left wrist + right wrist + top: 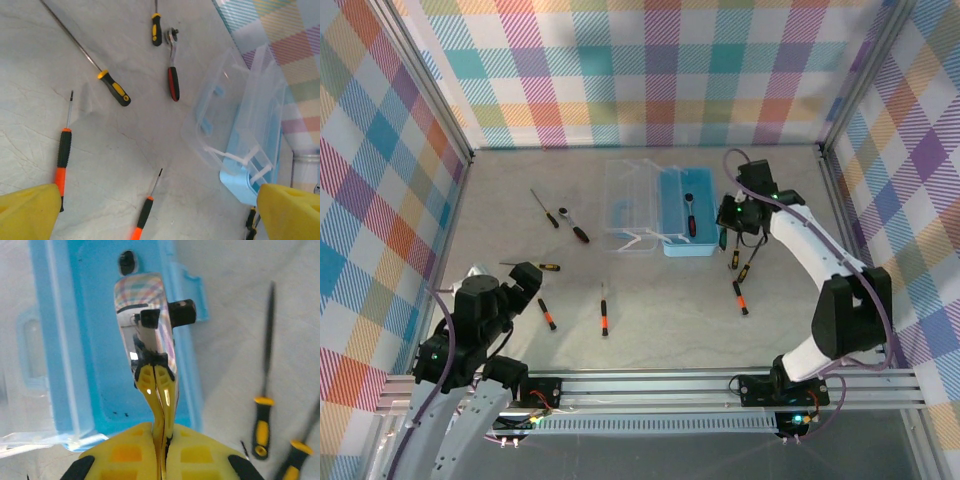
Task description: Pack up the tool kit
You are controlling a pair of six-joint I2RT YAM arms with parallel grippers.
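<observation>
The light-blue box stands open at mid-table, its clear lid folded out to the left. My right gripper is shut on a shiny metal ratchet, held over the right side of the box. In the top view this gripper stands at the box's right edge, and a ratchet-shaped tool shows over the tray. My left gripper is open above bare table, with a black-and-orange screwdriver between its fingers and another to the left.
A red-handled ratchet and two yellow-and-black screwdrivers lie left of the lid. Right of the box lie two yellow-and-black screwdrivers and a black-and-orange one. Checked walls enclose the table.
</observation>
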